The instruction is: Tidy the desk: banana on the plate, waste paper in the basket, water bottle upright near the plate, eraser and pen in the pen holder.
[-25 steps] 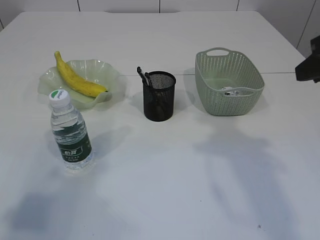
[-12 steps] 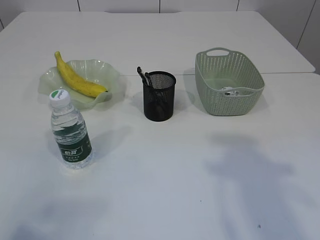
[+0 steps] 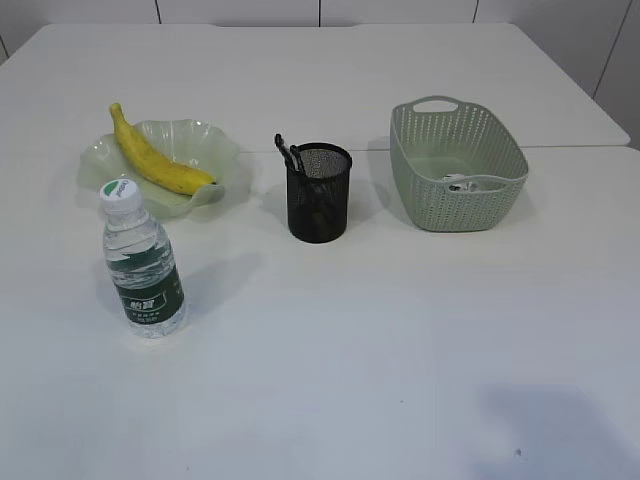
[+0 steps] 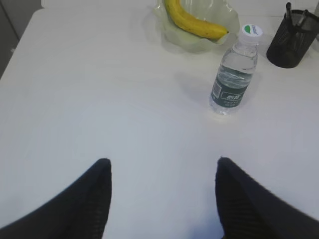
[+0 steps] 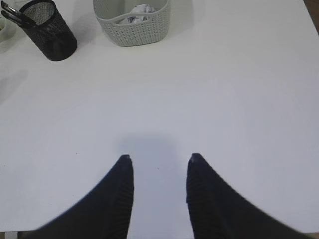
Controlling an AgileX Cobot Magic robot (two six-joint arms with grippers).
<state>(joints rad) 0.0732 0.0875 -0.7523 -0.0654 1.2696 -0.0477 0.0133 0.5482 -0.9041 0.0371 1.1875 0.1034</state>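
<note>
A yellow banana [image 3: 155, 155] lies on the pale green plate [image 3: 215, 145] at the back left; both show in the left wrist view, banana [image 4: 192, 20] and plate [image 4: 224, 12]. The water bottle [image 3: 142, 265] stands upright in front of the plate and shows in the left wrist view [image 4: 233, 74]. The black mesh pen holder [image 3: 319, 195] holds a dark pen [image 3: 288, 153]; the eraser is hidden. Crumpled waste paper [image 3: 465, 183] lies in the green basket [image 3: 455, 160]. My left gripper [image 4: 162, 162] and right gripper [image 5: 159, 158] are open, empty, out of the exterior view.
The white table [image 3: 380, 350] ends at its front edge low in the right wrist view. The pen holder [image 5: 47, 32] and basket [image 5: 132, 22] sit far ahead of my right gripper, with the paper [image 5: 139, 11] inside. A seam crosses the table behind the basket.
The dark arm part at the right edge has left the exterior view. The arm shadows on the table have slid toward the front. The objects have not moved.
</note>
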